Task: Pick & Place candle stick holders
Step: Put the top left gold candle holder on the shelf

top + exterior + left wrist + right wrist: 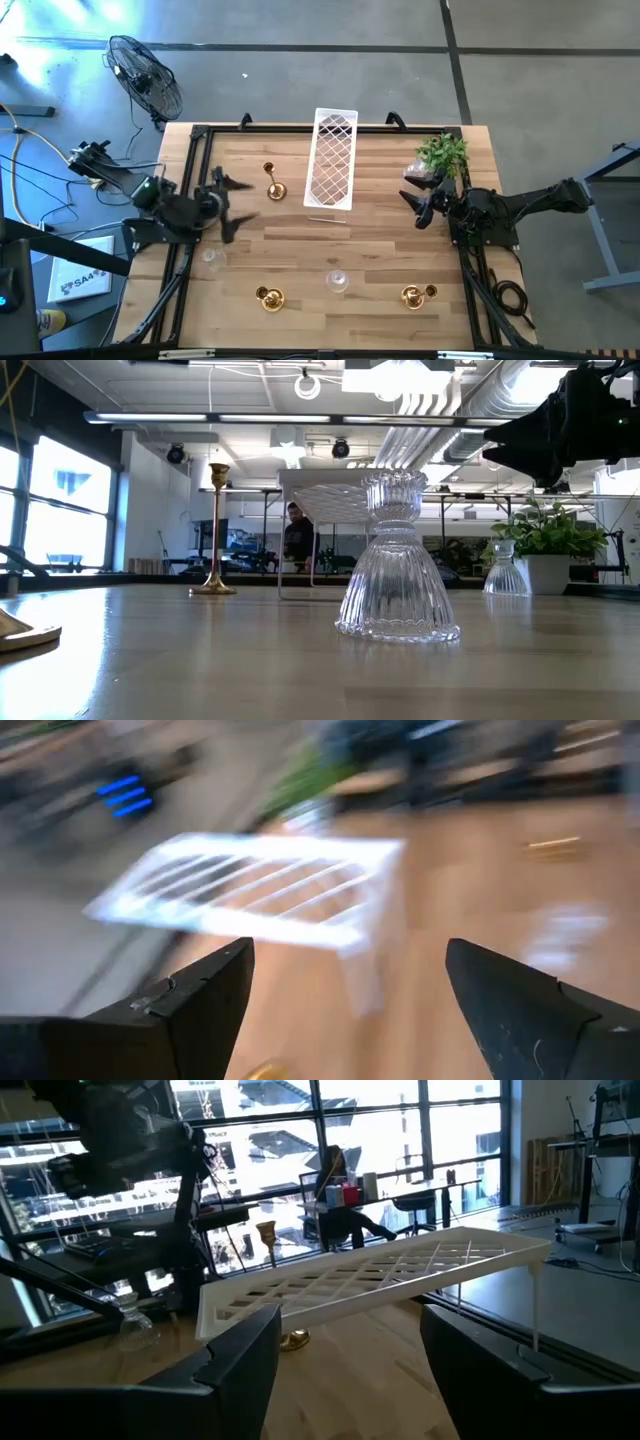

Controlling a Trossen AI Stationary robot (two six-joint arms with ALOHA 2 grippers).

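With our left gripper (228, 207) spread open and empty, the tall candle holder (273, 183) stands upright just beyond it toward the tray (333, 160); our right gripper (420, 207) waits farther off, also open.

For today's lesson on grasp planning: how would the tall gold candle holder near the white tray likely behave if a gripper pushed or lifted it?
The tall gold candle holder has a slim stem on a small round base, so a push high up would probably tip it. Its shiny metal surface may be slippery between fingers. It looks rigid, and probably bottom-heavy, so a grip low on the stem seems safest.
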